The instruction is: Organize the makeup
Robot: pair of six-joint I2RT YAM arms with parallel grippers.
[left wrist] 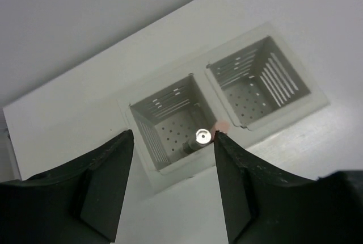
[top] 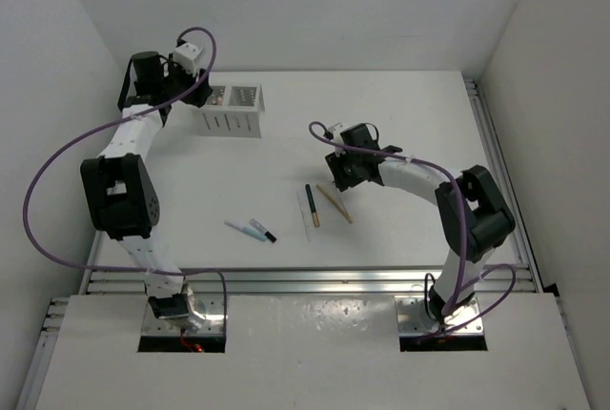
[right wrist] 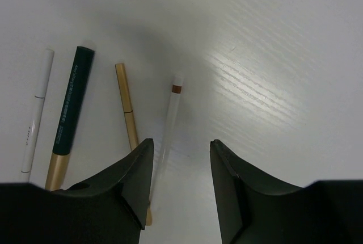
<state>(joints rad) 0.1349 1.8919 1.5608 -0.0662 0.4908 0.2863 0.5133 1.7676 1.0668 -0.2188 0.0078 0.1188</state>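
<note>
The makeup is slim sticks. A silver-ended stick (left wrist: 202, 137) and a pink one (left wrist: 222, 126) stand in the left compartment of the white slotted box (left wrist: 170, 167). My left gripper (left wrist: 173, 139) hangs open just above that box (top: 232, 122), holding nothing. On the table lie a thin white stick (right wrist: 35, 119), a dark stick with a gold end (right wrist: 67, 119), a tan stick (right wrist: 126, 105) and a clear stick with a brown band (right wrist: 172, 119). My right gripper (right wrist: 181, 147) is open low over them, the clear stick by its left finger (right wrist: 133, 176).
Two more pale sticks, one with a black end (top: 262, 232), lie near the table's front, left of centre. The box stands at the back left near the wall. A raised rail (top: 305, 281) runs along the near edge.
</note>
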